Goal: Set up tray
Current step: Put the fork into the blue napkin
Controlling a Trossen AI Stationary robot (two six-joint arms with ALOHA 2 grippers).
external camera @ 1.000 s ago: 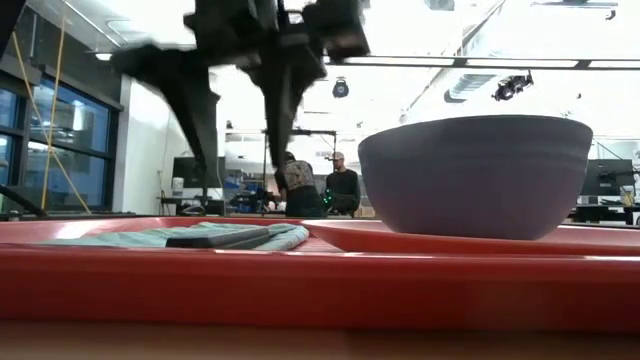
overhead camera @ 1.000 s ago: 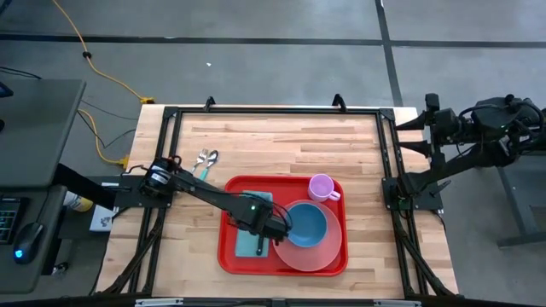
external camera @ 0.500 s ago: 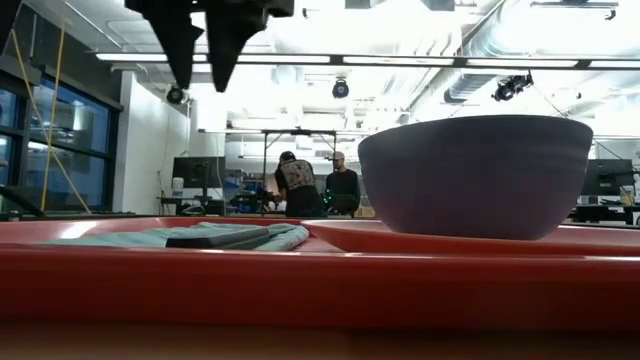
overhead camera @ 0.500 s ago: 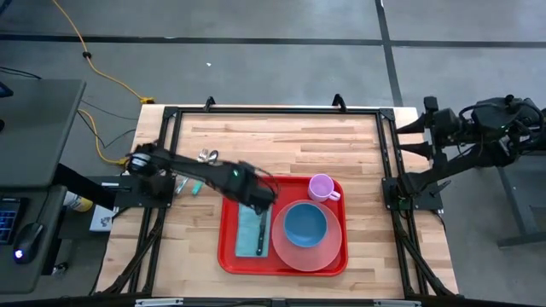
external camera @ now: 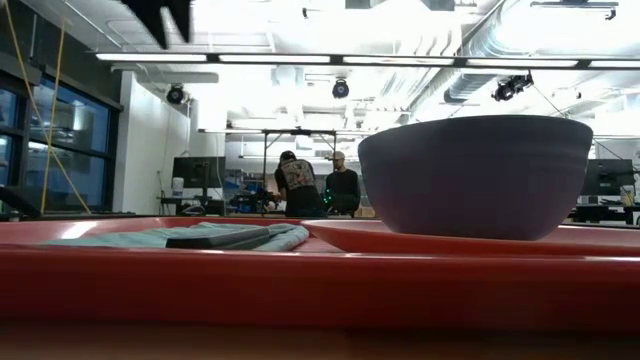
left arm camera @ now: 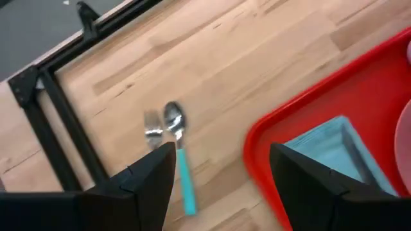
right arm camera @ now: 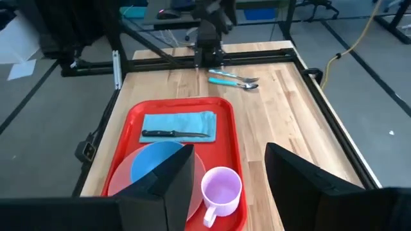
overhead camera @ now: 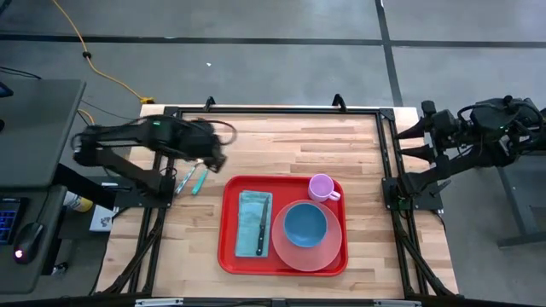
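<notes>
The red tray [overhead camera: 230, 256] lies on the wooden table, near the middle, toward the near side. It carries a teal napkin [overhead camera: 251, 223] with a black knife [overhead camera: 264, 225] on top, a pink plate [overhead camera: 317, 252] bearing a blue bowl [overhead camera: 304, 224], and a pink cup [overhead camera: 321, 187]. A teal-handled spoon [left arm camera: 173, 119] and fork [left arm camera: 153, 126] lie on the bare wood left of the tray. My left gripper [left arm camera: 223, 154] hangs open high above them [overhead camera: 213, 159], holding nothing. My right gripper [right arm camera: 228, 154] stands open beyond the table's right edge [overhead camera: 418, 136], also holding nothing.
A black metal frame [overhead camera: 273, 111] runs around the table's edges. Bare wood stretches along the far side, between the frame and the tray. In the low view the tray's rim [external camera: 320, 285] fills the foreground, with the bowl [external camera: 475, 175] above it. People stand far off in the room behind.
My left gripper has risen from just above the napkin and knife on the tray. It has swung toward the table's far left, over the spoon and fork, turning as it went. Its fingers stayed open. The knife stays on the napkin.
</notes>
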